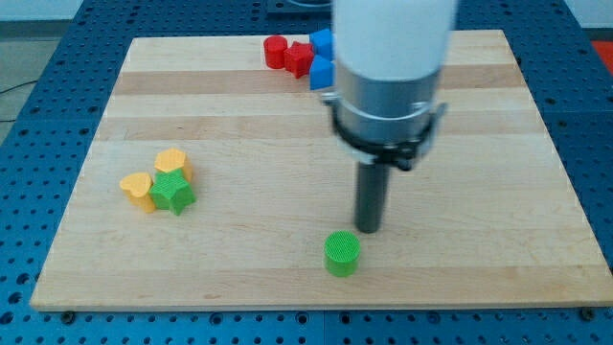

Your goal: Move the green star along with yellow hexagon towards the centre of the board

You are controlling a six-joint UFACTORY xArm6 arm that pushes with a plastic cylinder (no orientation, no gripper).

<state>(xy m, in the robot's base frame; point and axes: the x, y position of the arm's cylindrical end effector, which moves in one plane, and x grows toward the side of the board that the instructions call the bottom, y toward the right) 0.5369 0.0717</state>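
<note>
The green star [172,192] lies at the view's left on the wooden board [239,105]. A yellow hexagon [171,161] touches it from above, and a second yellow block [137,188], heart-like, touches it on its left. My tip [369,228] is far to the right of this cluster, near the view's bottom centre, just above and to the right of a green cylinder [342,253]. The tip is apart from the star and the yellow blocks.
At the view's top centre stand two red blocks [287,55] and two blue blocks [322,59], partly hidden behind the arm's white and grey body [391,77]. A blue perforated table [38,115] surrounds the board.
</note>
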